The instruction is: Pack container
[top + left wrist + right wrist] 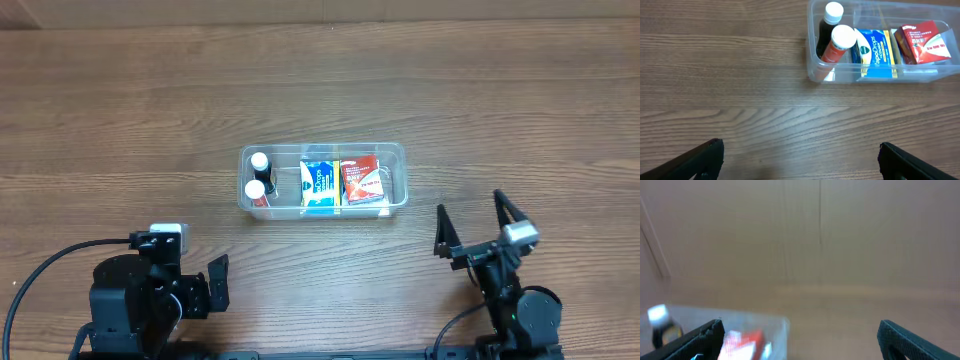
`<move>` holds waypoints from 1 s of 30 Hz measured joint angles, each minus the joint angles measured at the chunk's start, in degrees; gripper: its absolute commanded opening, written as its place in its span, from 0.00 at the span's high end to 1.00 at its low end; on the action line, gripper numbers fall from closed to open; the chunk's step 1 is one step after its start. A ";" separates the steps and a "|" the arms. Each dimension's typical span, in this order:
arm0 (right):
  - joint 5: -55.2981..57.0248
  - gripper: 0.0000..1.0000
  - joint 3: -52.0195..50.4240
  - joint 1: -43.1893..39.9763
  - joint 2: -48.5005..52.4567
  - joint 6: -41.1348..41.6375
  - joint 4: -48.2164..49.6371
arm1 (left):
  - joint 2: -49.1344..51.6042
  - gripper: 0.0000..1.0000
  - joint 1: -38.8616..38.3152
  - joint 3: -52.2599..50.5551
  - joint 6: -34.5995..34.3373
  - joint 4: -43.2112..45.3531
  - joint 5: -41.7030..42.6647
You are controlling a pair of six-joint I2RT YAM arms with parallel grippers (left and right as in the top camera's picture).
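Observation:
The clear plastic container [395, 150] sits at the middle of the wooden table. It holds two white-capped bottles [257, 176] at its left end, a blue box [319, 184] in the middle and a red box [362, 181] at the right. It also shows in the left wrist view [816, 70], with the bottles [836, 42], blue box [873, 50] and red box [925, 42], and blurred in the right wrist view [775, 322]. My left gripper [212, 285] [800, 160] is open and empty, near the table's front left. My right gripper [470, 228] [800, 340] is open and empty, front right of the container.
Bare wood-grain tabletop [120, 120] surrounds the container on all sides. A black cable [40, 275] runs from the left gripper at the front left.

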 measured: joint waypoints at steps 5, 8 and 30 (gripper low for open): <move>-0.68 0.00 0.00 0.20 0.04 -0.20 -5.22 | 0.00 0.00 0.00 -0.02 0.00 -0.04 0.00; -0.90 0.00 0.00 0.20 0.04 -0.24 -5.18 | 0.00 0.00 0.00 -0.02 0.00 -0.02 0.00; -1.09 0.00 0.00 0.20 0.04 -0.02 -5.22 | 0.00 0.00 0.00 -0.02 0.00 -0.02 0.00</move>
